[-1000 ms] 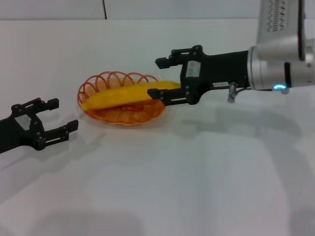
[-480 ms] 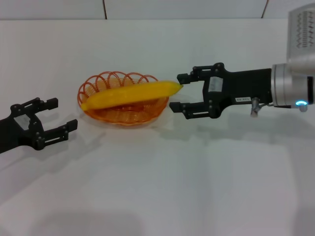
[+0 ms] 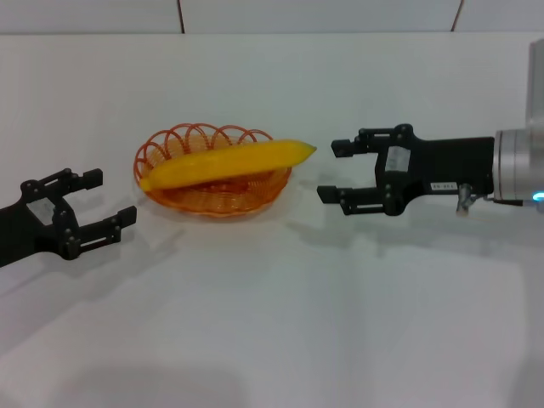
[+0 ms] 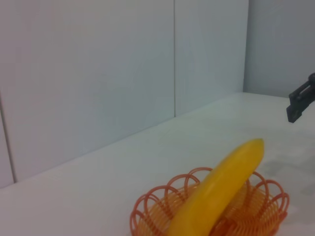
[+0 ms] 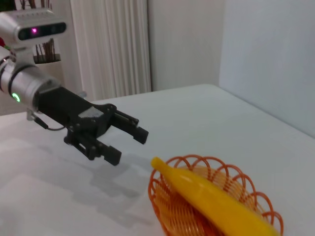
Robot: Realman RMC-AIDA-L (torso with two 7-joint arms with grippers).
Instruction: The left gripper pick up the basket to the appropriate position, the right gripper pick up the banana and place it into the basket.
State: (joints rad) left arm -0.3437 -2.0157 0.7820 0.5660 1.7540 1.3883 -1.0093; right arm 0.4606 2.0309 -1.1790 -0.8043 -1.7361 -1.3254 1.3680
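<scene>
Two pincers spread wide, gripping nothing: left pincer (image 3: 89,208) nearest, low beside basket (image 3: 212,197); right pincer (image 3: 333,170) just clear of banana (image 3: 228,162). Banana lying across basket, tip overhanging rim, being longer. Farther off, bare bench (image 3: 340,76).

White label on right claw (image 3: 337,169), print too small to read

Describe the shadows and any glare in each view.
Head view: soft shadows lie on the table under the right gripper and beside the left gripper; no glare. Right wrist view: the left gripper's shadow falls beneath it. Left wrist view: even light, banana faintly shiny.
</scene>
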